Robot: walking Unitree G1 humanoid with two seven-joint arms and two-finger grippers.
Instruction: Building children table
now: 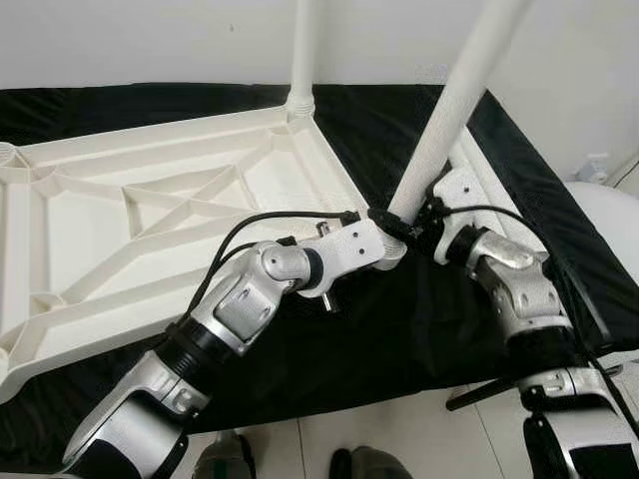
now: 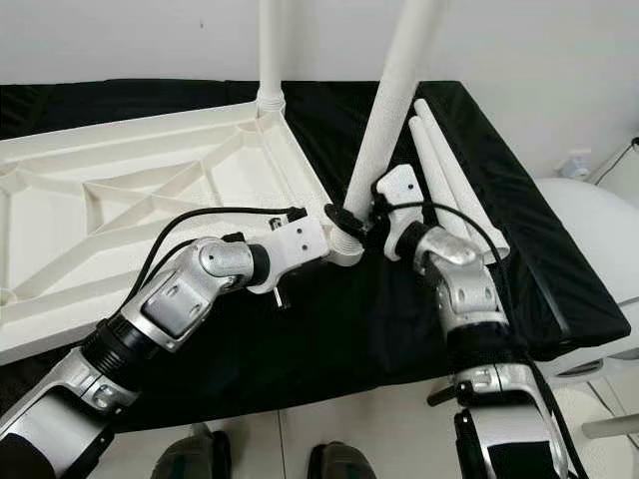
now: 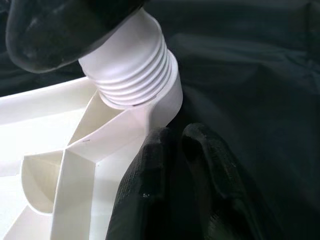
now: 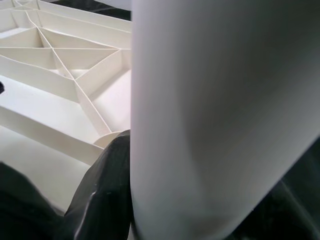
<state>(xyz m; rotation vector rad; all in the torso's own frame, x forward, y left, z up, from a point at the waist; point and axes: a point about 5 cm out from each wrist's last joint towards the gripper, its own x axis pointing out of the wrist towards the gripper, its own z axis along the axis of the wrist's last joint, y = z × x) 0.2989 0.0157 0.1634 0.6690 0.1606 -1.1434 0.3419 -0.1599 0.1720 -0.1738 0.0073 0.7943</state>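
A white ribbed tabletop (image 1: 90, 230) lies upside down on a black cloth. One white leg (image 1: 303, 50) stands upright in its far corner. A second white leg (image 1: 454, 100) leans over the near right corner, its threaded end (image 3: 132, 70) sitting in the corner socket (image 3: 162, 102). My right gripper (image 1: 429, 225) is shut on this leg low down, one finger (image 4: 105, 190) pressed against it. My left gripper (image 1: 387, 224) reaches to the same corner from the left, and its fingers (image 3: 150, 185) lie shut together against the socket's outer side.
Two spare white legs (image 2: 449, 170) lie on the cloth (image 1: 399, 329) to the right of the held leg. A white rounded seat (image 1: 609, 220) stands off the cloth's right edge. A white wall is close behind. My feet (image 1: 225, 464) show at the front edge.
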